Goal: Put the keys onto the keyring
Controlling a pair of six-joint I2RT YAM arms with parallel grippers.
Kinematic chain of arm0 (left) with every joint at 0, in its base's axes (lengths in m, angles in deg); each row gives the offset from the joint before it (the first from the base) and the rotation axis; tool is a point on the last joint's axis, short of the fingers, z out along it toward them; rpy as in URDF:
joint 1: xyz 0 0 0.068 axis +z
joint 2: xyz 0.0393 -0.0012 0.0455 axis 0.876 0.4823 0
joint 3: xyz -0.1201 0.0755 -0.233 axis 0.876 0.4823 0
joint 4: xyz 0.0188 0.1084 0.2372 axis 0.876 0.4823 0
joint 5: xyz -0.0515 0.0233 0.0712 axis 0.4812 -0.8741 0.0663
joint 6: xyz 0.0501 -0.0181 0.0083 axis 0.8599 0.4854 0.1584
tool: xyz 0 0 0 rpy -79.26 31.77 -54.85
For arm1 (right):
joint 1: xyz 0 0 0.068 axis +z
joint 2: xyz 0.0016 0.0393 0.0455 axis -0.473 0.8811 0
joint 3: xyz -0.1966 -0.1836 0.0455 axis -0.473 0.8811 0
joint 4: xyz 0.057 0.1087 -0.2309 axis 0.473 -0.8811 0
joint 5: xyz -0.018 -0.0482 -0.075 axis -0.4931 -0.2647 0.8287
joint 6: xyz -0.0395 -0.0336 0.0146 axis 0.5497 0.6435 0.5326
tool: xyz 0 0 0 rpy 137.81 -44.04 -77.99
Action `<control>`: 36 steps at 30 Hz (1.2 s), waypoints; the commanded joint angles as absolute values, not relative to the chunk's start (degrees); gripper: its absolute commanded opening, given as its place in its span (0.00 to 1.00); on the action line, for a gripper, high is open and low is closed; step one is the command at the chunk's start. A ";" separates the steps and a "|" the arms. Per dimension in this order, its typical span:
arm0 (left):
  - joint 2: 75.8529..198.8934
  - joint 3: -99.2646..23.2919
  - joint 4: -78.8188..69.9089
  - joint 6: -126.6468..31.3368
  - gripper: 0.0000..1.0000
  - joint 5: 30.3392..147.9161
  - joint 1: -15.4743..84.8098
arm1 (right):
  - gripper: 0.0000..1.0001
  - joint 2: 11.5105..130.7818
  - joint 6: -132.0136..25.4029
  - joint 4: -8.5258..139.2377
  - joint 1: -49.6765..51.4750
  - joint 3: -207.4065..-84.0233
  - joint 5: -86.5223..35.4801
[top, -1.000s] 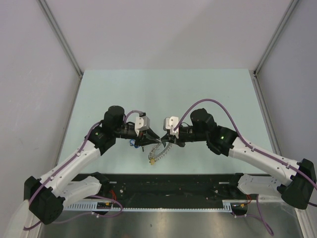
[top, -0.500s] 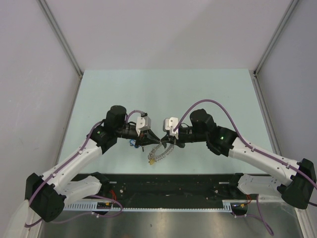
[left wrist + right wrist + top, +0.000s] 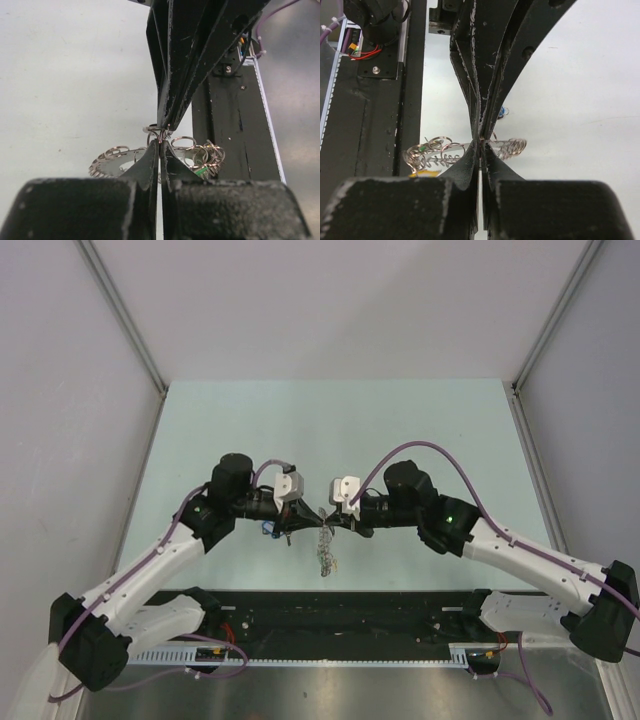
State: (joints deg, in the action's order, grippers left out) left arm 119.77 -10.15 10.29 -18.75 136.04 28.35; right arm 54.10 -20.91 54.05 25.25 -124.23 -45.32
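Observation:
The keyring (image 3: pixel 325 552) hangs above the table between the two arms, its grey ring fringed with small silvery rings. My left gripper (image 3: pixel 312 519) and right gripper (image 3: pixel 332 521) meet tip to tip over it, both shut on its wire. In the left wrist view my left gripper (image 3: pixel 160 146) pinches the keyring (image 3: pixel 112 156) beside a green tag (image 3: pixel 200 171). The right wrist view has my right gripper (image 3: pixel 482 146) shut on the keyring (image 3: pixel 437 155), above a yellow tag (image 3: pixel 422 173). A blue-tagged key (image 3: pixel 268 530) lies on the table under the left wrist, and the blue tag (image 3: pixel 503 111) peeks out behind the fingers.
The pale green table (image 3: pixel 330 430) stretches away behind the grippers, bounded by grey side walls. A black rail with cables (image 3: pixel 350 615) runs along the near edge between the arm bases.
My left gripper has shut on the keyring. The ring, which slanted down to the left, now hangs straight below the two tips. The right arm has hardly moved.

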 commanded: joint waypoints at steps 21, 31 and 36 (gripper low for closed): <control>112.77 -4.14 -15.44 -40.20 0.00 134.75 33.75 | 0.00 54.49 -24.16 64.89 26.09 -121.41 -43.81; 112.51 -6.94 -6.15 -31.87 0.21 132.55 33.75 | 0.00 52.82 -22.68 67.27 26.09 -121.23 -41.17; 112.33 -9.23 2.64 -24.05 0.40 132.45 33.83 | 0.00 52.56 -20.65 66.22 26.09 -121.76 -41.26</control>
State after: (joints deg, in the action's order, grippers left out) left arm 113.28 -5.28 -3.91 -31.82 132.35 33.57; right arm 54.01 -22.42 63.47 25.73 -120.65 -41.26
